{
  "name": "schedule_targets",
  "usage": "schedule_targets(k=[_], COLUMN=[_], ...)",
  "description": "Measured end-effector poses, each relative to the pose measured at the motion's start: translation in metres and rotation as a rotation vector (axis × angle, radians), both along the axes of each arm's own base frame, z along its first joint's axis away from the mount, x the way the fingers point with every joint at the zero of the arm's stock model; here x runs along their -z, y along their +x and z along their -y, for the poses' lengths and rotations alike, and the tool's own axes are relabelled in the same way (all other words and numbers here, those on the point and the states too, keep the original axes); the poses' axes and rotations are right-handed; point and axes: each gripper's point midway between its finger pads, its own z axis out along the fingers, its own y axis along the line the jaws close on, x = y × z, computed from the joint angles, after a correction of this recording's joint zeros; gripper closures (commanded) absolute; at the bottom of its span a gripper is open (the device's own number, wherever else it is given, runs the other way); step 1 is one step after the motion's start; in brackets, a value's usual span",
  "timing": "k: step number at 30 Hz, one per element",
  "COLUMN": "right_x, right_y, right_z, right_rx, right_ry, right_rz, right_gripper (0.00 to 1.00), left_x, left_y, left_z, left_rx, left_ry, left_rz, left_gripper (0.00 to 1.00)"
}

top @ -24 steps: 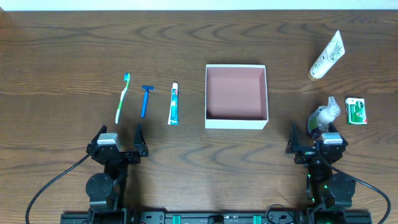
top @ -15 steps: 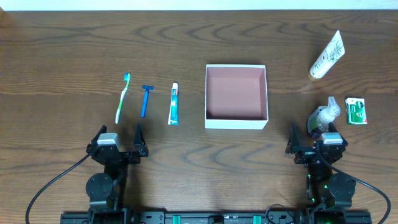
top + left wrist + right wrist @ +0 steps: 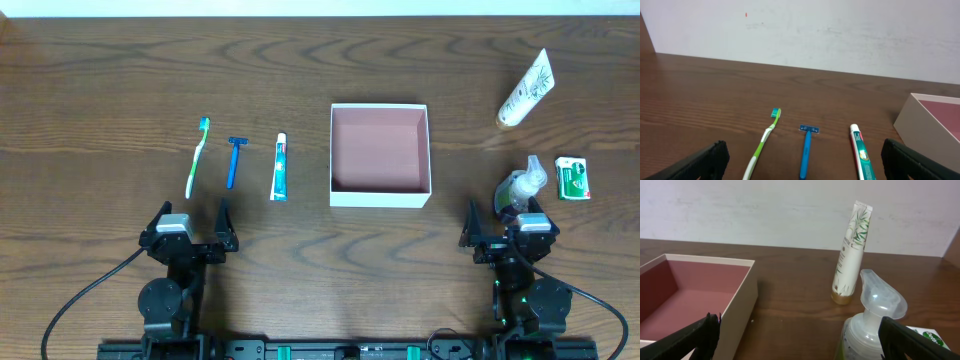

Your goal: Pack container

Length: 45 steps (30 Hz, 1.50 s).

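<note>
Starting empty: left hand (image 3: pixel 192 216) and right hand (image 3: pixel 501 218) both wide, holding nothing; take nearest toothpaste (image 3: pixel 280 167) mid-tube first, drop into box (image 3: pixel 380 198).

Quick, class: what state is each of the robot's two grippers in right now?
Left gripper: open, holding nothing.
Right gripper: open, holding nothing.

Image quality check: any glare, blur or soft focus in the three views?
Overhead: even light, table grain crisp, only faint shading inside the container. Left wrist: toothbrush sharp, claw fingers at the bottom corners dark and silhouetted. Right wrist: tube sharp, pump bottle close to the lens, slightly soft, cropped by the bottom edge; no strong glare anywhere.
</note>
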Motion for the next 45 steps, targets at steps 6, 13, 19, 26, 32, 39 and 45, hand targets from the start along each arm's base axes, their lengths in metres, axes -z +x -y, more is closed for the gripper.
schedule_targets(k=[6,13,19,26,32,39,45], right_x=[0.0,0.0,0.0,0.0,0.0,0.0,-0.0002], right_y=[0.0,0.0,0.0,0.0,0.0,0.0,0.0], right_z=[0.0,0.0,0.0,0.0,0.0,0.0,0.0], right_rx=[0.0,0.0,0.0,0.0,0.0,0.0,0.0], right_ry=[0.0,0.0,0.0,0.0,0.0,0.0,0.0], right_rz=[0.0,0.0,0.0,0.0,0.0,0.0,0.001], right_gripper=[0.01,0.01,0.01,0.01,0.01,0.01,0.01], left_x=[-0.0001,-0.0001,0.0,-0.0001,0.0,0.0,0.0], left_y=[0.0,0.0,0.0,0.0,0.0,0.0,0.0], left_z=[0.0,0.0,0.0,0.0,0.0,0.0,0.0], left_rx=[0.0,0.0,0.0,0.0,0.0,0.0,0.0], left_ry=[0.0,0.0,0.0,0.0,0.0,0.0,0.0], left_rz=[0.0,0.0,0.0,0.0,0.0,0.0,0.0], left_gripper=[0.02,0.02,0.02,0.02,0.02,0.02,0.02])
